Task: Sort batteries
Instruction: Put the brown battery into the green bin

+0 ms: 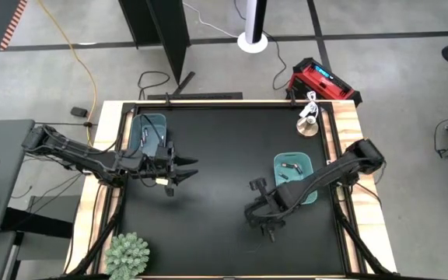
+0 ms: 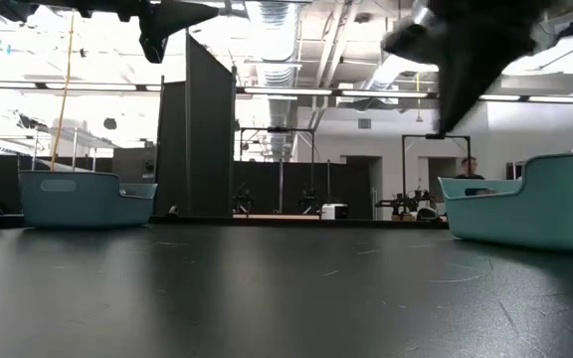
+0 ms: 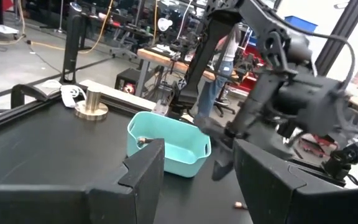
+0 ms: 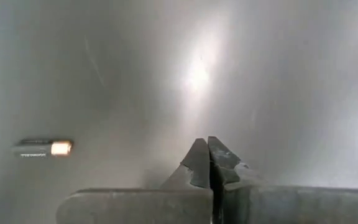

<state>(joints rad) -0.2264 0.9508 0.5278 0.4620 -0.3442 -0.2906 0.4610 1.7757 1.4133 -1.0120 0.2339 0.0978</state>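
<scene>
Two teal bins (image 1: 295, 173) sit on a black table (image 1: 224, 140); the battery (image 4: 42, 148) is dark with a pinkish end.

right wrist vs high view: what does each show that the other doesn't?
Only the right wrist view: a small dark cylindrical battery with a pale end lying on the table, apart from the right hand, whose fingers are shut.

Only the high view: two teal plastic bins, the left hand, a green spiky plant.

Both: the black tabletop and the right hand.

High view straight down; low view level across table (image 2: 267, 298); wrist views close, forward-facing.
</scene>
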